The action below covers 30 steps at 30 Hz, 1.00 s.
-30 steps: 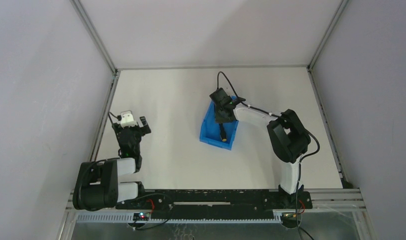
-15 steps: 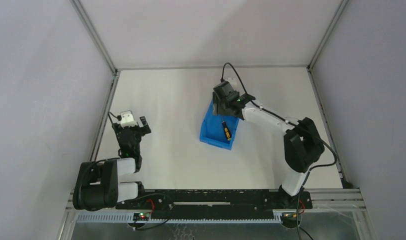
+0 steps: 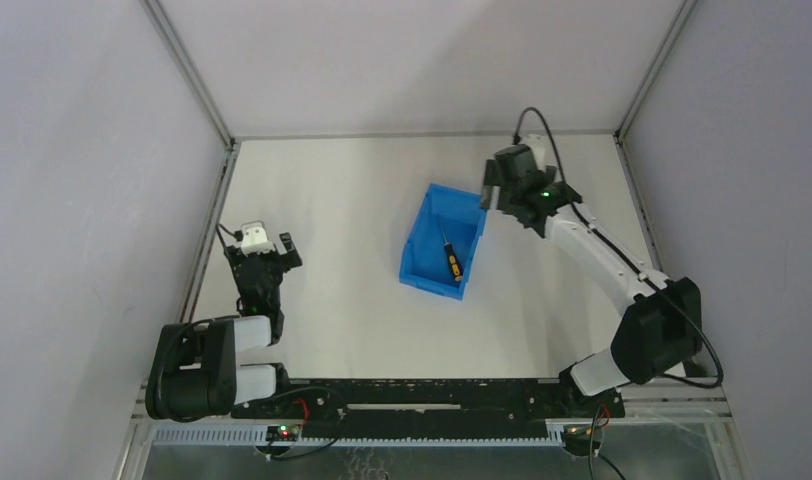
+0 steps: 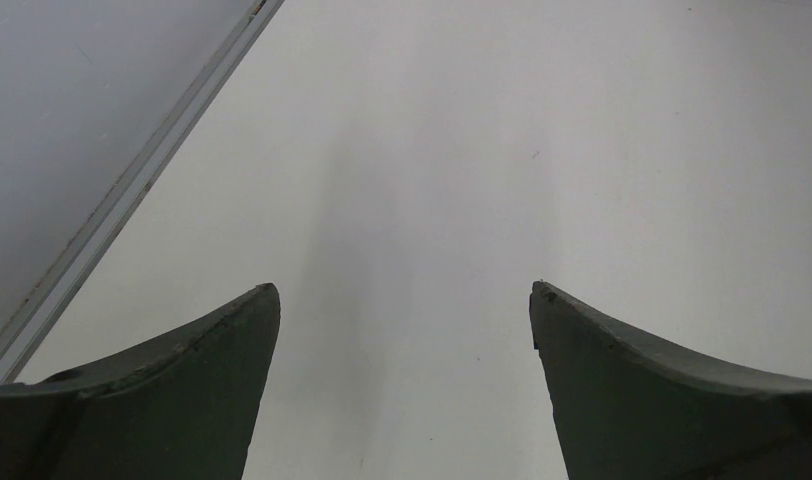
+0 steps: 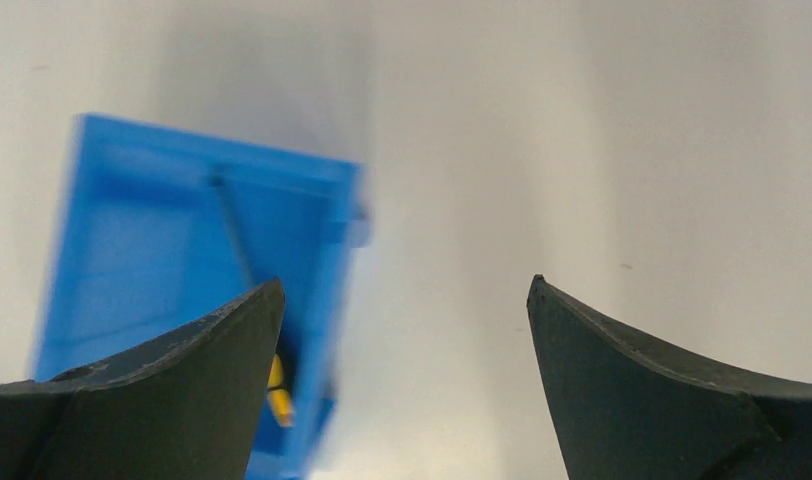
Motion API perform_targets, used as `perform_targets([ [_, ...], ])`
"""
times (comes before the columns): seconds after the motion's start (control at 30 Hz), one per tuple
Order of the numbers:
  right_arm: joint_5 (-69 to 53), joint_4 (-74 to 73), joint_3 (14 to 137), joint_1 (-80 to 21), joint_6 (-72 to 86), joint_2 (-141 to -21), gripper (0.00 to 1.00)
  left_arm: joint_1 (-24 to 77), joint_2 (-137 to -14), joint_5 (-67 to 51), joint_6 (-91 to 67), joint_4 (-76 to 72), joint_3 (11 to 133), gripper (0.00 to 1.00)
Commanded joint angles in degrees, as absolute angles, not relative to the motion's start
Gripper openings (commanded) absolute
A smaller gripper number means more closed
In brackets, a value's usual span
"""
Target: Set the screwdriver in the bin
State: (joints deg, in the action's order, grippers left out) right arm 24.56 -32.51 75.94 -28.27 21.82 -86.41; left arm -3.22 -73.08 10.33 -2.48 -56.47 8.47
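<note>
Left gripper (image 3: 268,262) sits low over the left side of the white table (image 3: 332,200), near the left wall rail, with its arm folded back toward its base. In the left wrist view its two dark fingers (image 4: 197,370) are spread wide apart, with only bare white tabletop between them; the left gripper (image 4: 404,290) grasps nothing.

Moving right, the bright blue bin (image 3: 413,258) stands on the table a little right of centre, turned slightly at an angle, well apart from the left arm. The screwdriver (image 3: 449,257) lies flat on the bin floor, toward the right wall. Its thin dark shaft points to the far end of the bin, and its black handle with the yellow end lies toward the near end.

Further right, the right arm stretches out across the table, and the right gripper (image 3: 488,196) hangs just beside the bin's far right corner. The right wrist view is blurred. It shows the bin (image 5: 132,250) at the left and the screwdriver (image 5: 236,240) inside it, partly hidden by the left finger (image 5: 182,390). The right gripper (image 5: 402,285) is released, its fingers spread wide over bare table and holding nothing.
</note>
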Motion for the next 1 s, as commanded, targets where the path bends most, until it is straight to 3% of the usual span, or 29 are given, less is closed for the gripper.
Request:
perform_targets([
  [0.0,21.57,-32.03,70.55,-19.52,15.49,-81.62,1.0,-3.04,-72.1,10.99,-1.32,-60.29,11.07,1.0],
  [0.33,9.28,-23.92,61.91,-0.89,9.21,-77.7,1.0,-2.99,-72.13,10.99,-1.33,-60.29,11.13,1.0],
  [0.97,7.36,-18.2,57.39,-0.35,7.04,-76.26,1.0,-2.99,-72.16,11.02,-1.32,-60.29,11.07,1.0],
])
